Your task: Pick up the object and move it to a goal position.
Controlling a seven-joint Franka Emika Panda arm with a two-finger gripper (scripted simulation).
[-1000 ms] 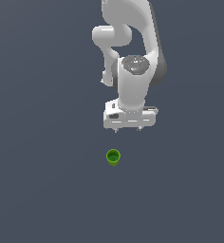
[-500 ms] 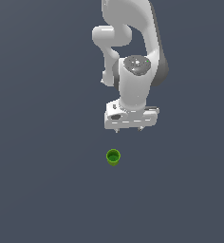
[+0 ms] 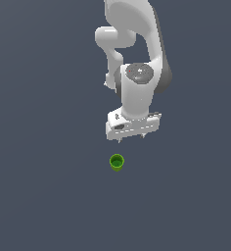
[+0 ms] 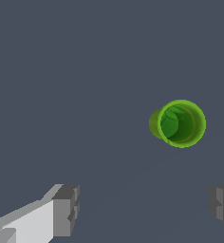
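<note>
A green cup [image 4: 179,123] stands on bare grey floor [image 4: 76,71] — apart from the gripper [image 4: 144,206], whose two fingers [image 4: 66,210] spread wide.

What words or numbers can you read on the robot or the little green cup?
None: no words, numbers, labels or signs show in either view.
The green cup is plain green, with no print on it.
The white gripper and the arm above it carry no lettering; a tiny red speck on the arm's grey round cap is too small to read as anything.
</note>
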